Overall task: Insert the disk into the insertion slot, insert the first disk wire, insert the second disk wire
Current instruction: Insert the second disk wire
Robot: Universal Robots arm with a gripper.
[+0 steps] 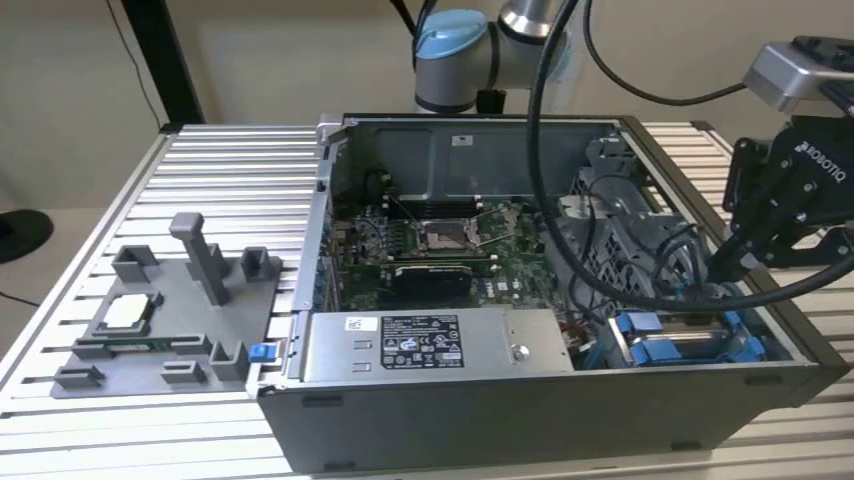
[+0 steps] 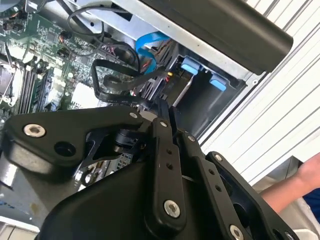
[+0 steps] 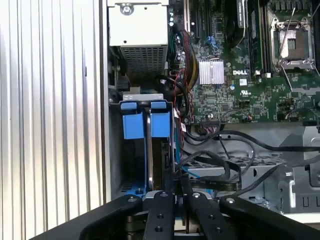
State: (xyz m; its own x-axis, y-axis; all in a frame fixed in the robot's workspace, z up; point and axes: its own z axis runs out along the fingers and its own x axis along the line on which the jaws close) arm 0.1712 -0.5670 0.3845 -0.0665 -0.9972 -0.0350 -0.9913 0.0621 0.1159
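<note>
Claw: in the second wrist view the claw [image 2: 162, 107] had its fingers pressed together. Black wires [image 2: 107, 82] ran right up to the tips, but I could not tell whether a plug was pinched there.
Claw's place: in the exterior view it hung over the case [image 1: 534, 420] corner at that view's right, tips low among the wires just above the slot [image 1: 694, 350].
Disk: the disk [image 3: 149, 150] stood on edge inside the slot, its thin silver edge showing between the two blue tabs [image 3: 135, 124]. I judged it already seated.
Why so: with the disk in, the claw's spot at the wire tangle suggested the wire steps were in hand. The narrow closed tips suited working in that cramped gap.
Case: it lay on its side, open face up, on the ribbed surface [image 1: 227, 160], which let the arm reach in from above.
Exterior view added: the whole layout, with the power supply [image 1: 420, 345] near the slot and a grey fixture [image 1: 174, 310] on the surface well apart at that view's left.
First wrist view added: a look straight down the slot along the disk's edge, with the board [image 3: 240, 95] beside it.
Second wrist view added: the tabs seen from the side, a blue cable [image 2: 150, 42] curling above them, and a person's hand [image 2: 307, 175] beyond the case.
</note>
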